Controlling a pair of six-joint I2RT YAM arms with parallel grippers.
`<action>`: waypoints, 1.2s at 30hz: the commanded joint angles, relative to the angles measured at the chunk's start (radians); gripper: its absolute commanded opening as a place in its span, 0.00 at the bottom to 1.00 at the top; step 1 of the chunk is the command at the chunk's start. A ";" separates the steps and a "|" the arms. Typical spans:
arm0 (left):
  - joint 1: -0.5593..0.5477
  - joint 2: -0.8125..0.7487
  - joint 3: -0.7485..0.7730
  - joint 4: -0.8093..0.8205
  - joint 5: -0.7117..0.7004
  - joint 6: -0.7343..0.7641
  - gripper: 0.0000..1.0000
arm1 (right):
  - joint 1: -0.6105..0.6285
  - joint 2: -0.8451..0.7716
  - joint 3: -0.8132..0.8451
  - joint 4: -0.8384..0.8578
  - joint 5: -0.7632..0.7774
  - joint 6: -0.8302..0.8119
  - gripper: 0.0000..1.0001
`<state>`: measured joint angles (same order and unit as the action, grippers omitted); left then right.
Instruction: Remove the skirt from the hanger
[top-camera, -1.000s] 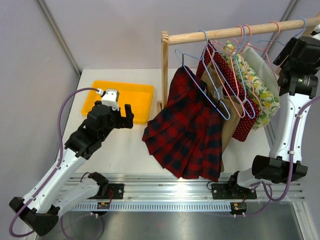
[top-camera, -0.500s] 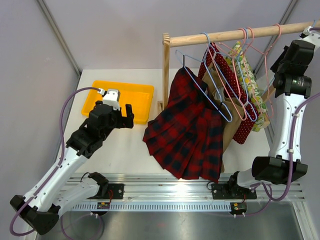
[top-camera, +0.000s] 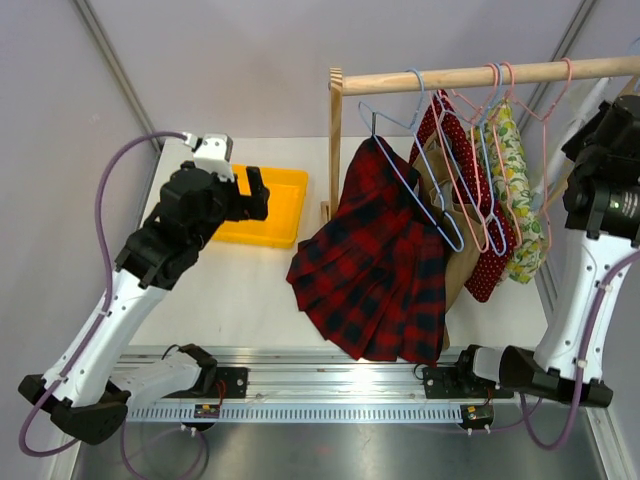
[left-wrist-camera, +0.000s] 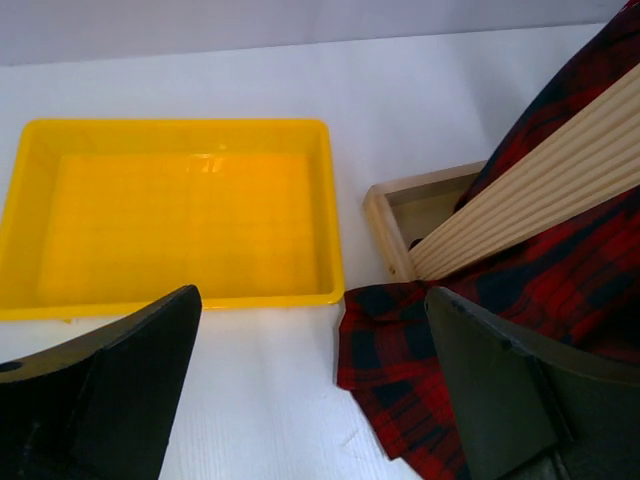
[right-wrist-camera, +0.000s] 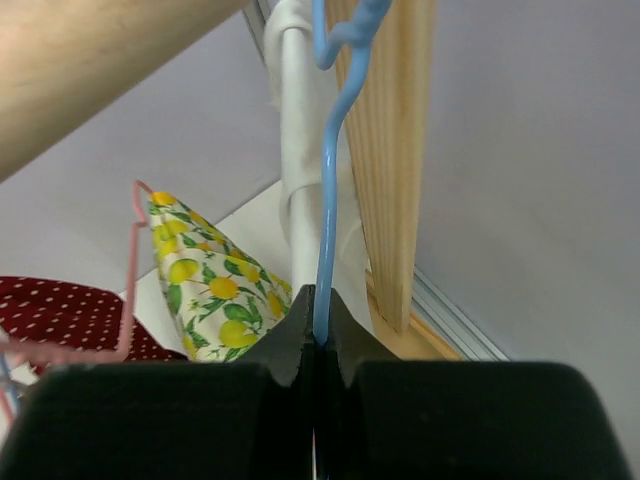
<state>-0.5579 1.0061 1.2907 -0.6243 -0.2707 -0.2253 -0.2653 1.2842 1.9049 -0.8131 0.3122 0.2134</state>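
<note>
Right gripper (right-wrist-camera: 315, 322) had shut since a second before, its jaws pinching the far-right blue hanger (right-wrist-camera: 325, 200). Left gripper (top-camera: 252, 192) had lifted toward the yellow tray (top-camera: 280, 215), jaws spread, nothing held.

Skirt (top-camera: 375, 265): red-and-navy tartan, pleated, draped slantwise from its hanger (top-camera: 402, 160) at the left end of the wooden rail (top-camera: 480, 73).

Step judged: approach, with the skirt not yet gripped. The next move called for a grip on the cloth, then slipping it off the wire.

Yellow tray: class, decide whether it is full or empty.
Empty. The yellow tray shows only its bare floor in the left wrist view.
</note>
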 joint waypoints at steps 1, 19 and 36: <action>-0.011 0.093 0.229 -0.018 0.076 0.040 0.99 | -0.011 -0.112 0.054 -0.004 0.097 0.029 0.00; -0.115 0.361 0.786 -0.042 0.536 0.037 0.99 | -0.011 -0.333 0.086 -0.141 0.067 0.101 0.00; -0.321 0.351 0.581 0.250 0.687 0.014 0.99 | 0.029 -0.476 0.178 -0.199 -0.217 0.276 0.00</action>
<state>-0.8730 1.3758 1.9030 -0.4740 0.4080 -0.1921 -0.2539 0.8227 2.0682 -1.0420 0.1455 0.4625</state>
